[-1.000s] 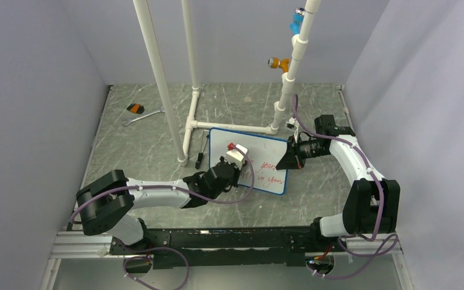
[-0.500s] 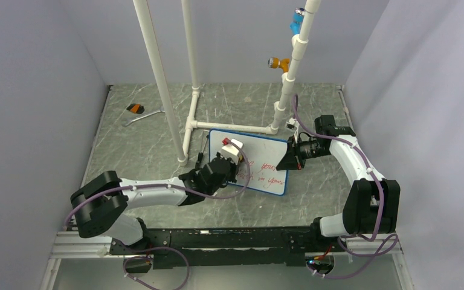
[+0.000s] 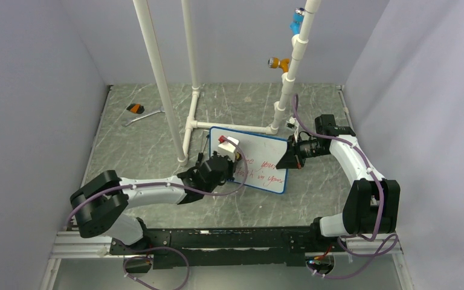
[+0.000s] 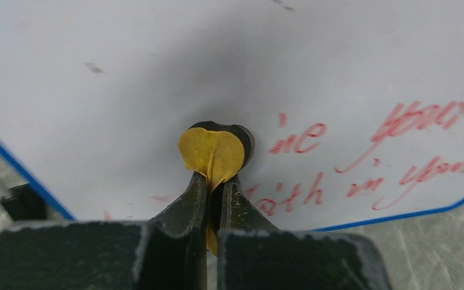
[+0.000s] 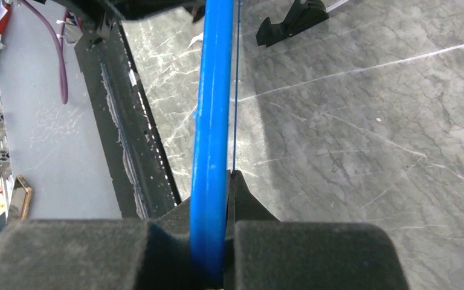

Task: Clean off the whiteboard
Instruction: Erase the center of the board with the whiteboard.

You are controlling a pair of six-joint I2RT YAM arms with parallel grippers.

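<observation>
Whiteboard [image 3: 264,151] sitting mid-desk [image 3: 139,157], just in front of the pipe frame [image 3: 235,127], red writing [image 4: 399,151] showing on its right half. Clamping its blue right edge with the right gripper [image 5: 223,190]. Pinching a yellow pad [image 4: 211,151] in the closed left gripper [image 4: 215,181], holding it against the board's face, left of the writing.

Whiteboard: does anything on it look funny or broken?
Nothing looks broken. The whiteboard is only half wiped: red words cover its right part, and faint red specks show near its lower edge, beside the yellow pad pinched in the left pincer. The right pincer grips its blue edge.
</observation>
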